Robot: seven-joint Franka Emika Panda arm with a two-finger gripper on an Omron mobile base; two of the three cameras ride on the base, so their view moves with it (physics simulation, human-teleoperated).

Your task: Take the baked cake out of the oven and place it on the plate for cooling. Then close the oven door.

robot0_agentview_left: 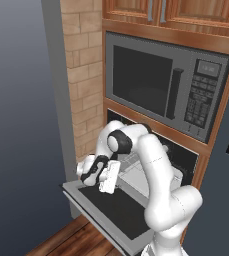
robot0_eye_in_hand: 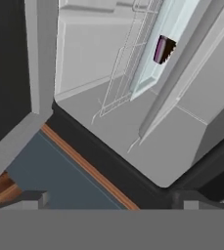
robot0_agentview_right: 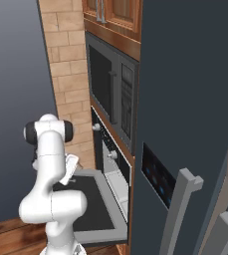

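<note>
Brick wall and wood cabinets are seen around the oven [robot0_agentview_left: 181,155], set just below a grey microwave [robot0_agentview_left: 168,82]. Its oven door [robot0_agentview_left: 113,210] is dropped flat open. Above that door the gripper [robot0_agentview_left: 107,180] is held with fingers spread wide, holding nothing. Inside the oven, on a wire rack [robot0_eye_in_hand: 125,73], a dark cake [robot0_eye_in_hand: 163,49] is seen.

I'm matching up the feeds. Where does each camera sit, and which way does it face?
Left base view: behind the arm's left, facing the oven; the arm rises lower right.
Right base view: behind its right, along the oven front; the arm rises lower left.
Hand view: on the hand, looking into the oven.
Both base views share the dropped oven door.
</note>
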